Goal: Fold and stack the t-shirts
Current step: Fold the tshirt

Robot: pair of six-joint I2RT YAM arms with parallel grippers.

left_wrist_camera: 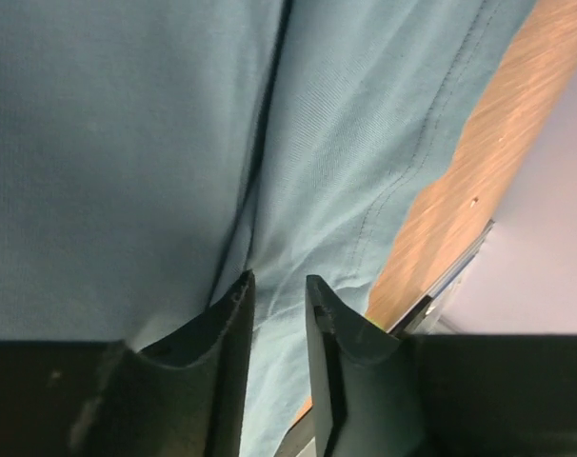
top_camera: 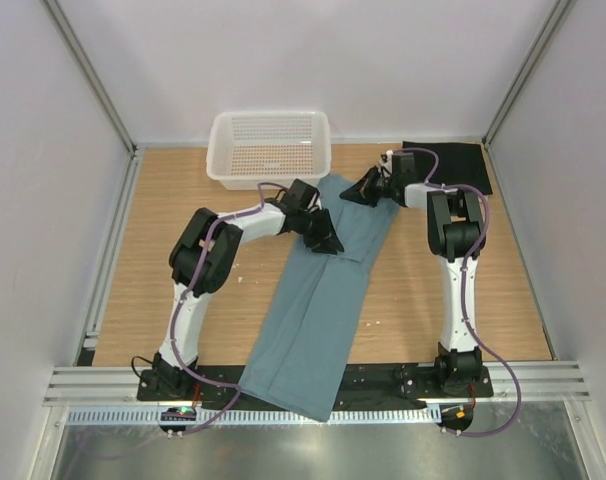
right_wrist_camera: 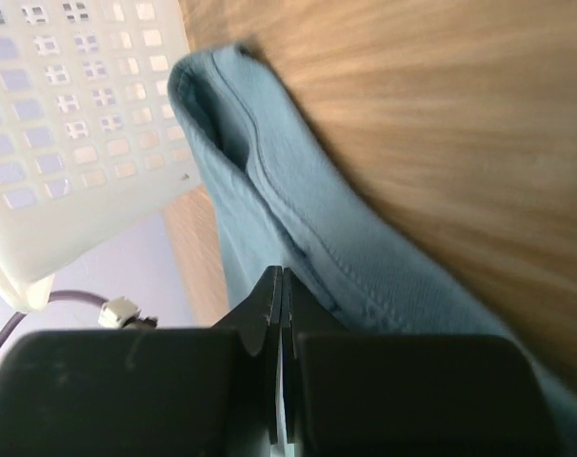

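Cloth: large dusty teal-blue cotton t-shirt (top_camera: 323,310), folded into a long strip, lies diagonally on the wooden tabletop (top_camera: 163,190), near end draping over the front edge. Soft, light and limp, it will likely sag, so take it at doubled hem corners. Left gripper (top_camera: 331,243) fingers (left_wrist_camera: 233,324) are narrowly parted over a crease, not clearly pinching. Right gripper (top_camera: 351,195) fingers (right_wrist_camera: 268,305) are pressed together at the far hem; cannot tell whether cloth is caught.

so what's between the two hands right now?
Only teal shirt fabric lies between the left hand and the right hand. The top view shows it.
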